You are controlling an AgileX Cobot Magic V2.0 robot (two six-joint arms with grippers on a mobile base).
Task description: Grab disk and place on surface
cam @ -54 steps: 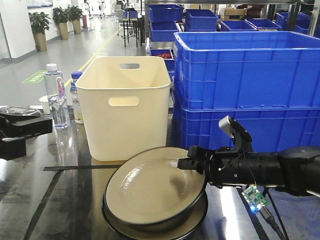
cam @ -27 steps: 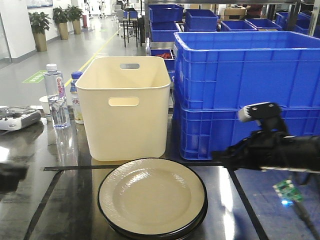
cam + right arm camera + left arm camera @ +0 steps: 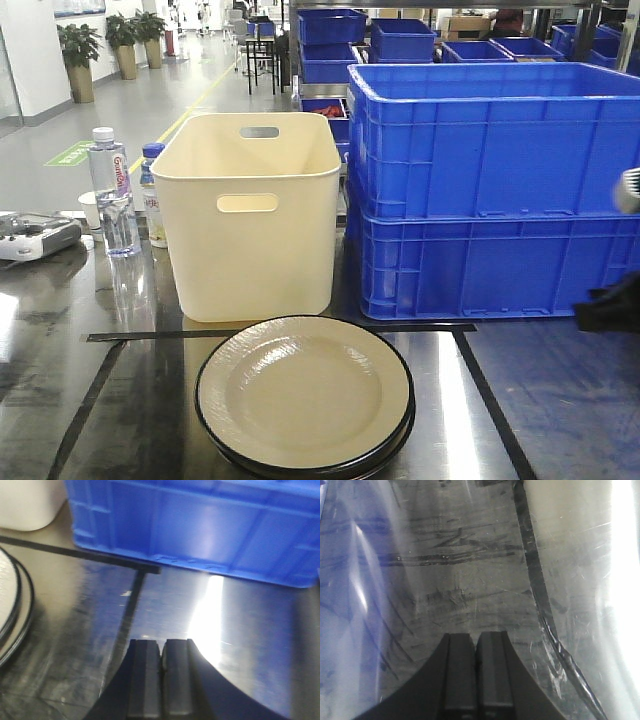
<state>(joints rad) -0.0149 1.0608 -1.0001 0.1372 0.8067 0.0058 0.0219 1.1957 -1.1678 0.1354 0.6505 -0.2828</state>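
A cream disk (image 3: 304, 392) with a black rim lies flat on a stack at the glossy tabletop's (image 3: 560, 400) front edge, to the left of the nearer right gripper (image 3: 162, 680), both grippers' jaws pressed together and empty.

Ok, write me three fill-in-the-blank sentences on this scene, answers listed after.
1. The cream round plate with a black rim lies flat on the dark glossy metal tabletop, stacked on a second ____.
2. Behind the plate stands a cream plastic bin, and to that bin's right, in the front view, are two stacked ____ crates.
3. The right claw hangs above the tabletop with its jaws ____.

Missing words: plate; blue; shut
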